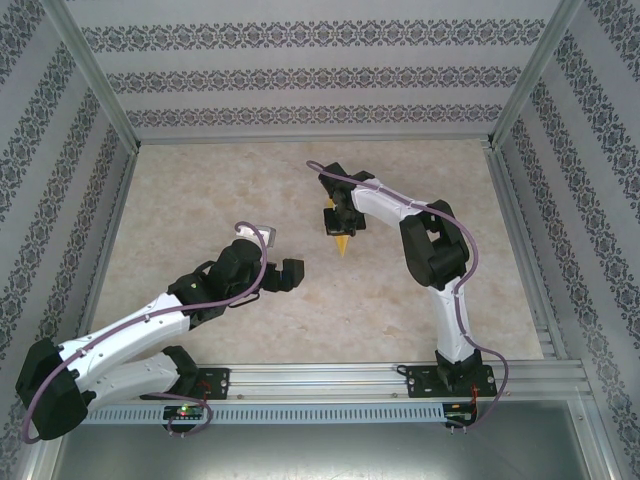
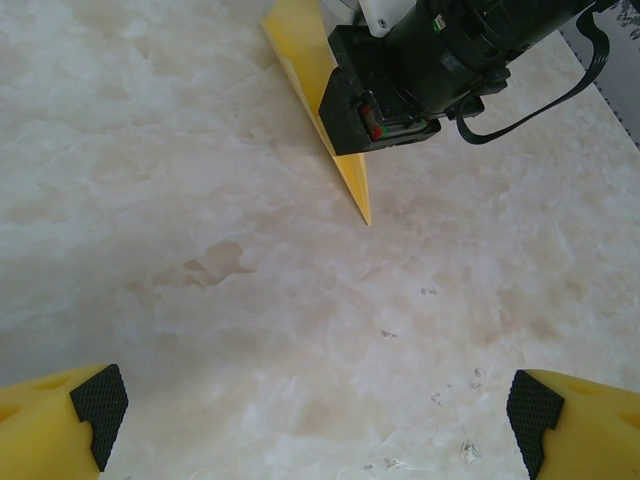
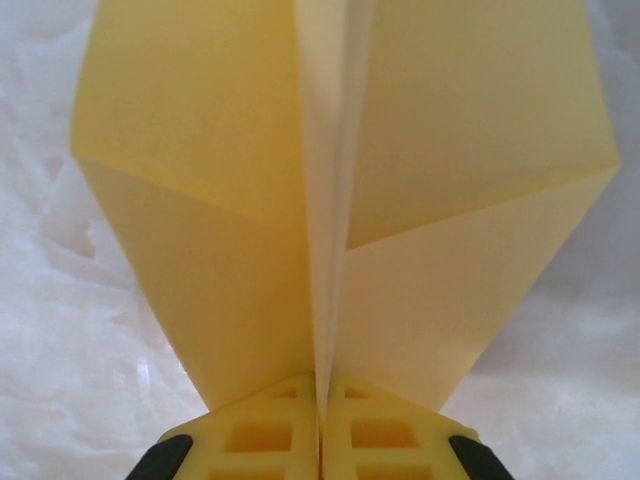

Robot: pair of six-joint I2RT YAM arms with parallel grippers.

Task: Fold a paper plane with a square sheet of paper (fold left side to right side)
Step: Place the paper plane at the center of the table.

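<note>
Top external view: the paper plane sits near the middle of the desk, at the end of the right arm, with its sharp nose pointing toward the arm bases. The right pincer is clamped on it. From this height only a small yellow-orange wedge shows below the black pincer body.

Right wrist view gives the closest look. The two yellow fingers of the right pincer are pressed together on the centre fold of the paper plane. The paper is thin, matte and unmarked, and paler along the middle. The wings spread out on either side of the crease, and each is crossed by a slanting fold line that ends in a blunt corner at the outer edge. The moulded fingers have square recesses in their faces.

Left wrist view shows the paper plane as a slim, tapering blade ending in a fine point. Whether that point touches the desk cannot be told. The left pincer stands wide apart with nothing between its fingers. Its yellow plastic fingers carry black pads with a fine grid texture. It is some way from the plane, on the side of the nose.

The desk has a smooth, pale surface with cloudy beige marbling and a few small specks. Patterned wall panels in aluminium frames enclose it.
</note>
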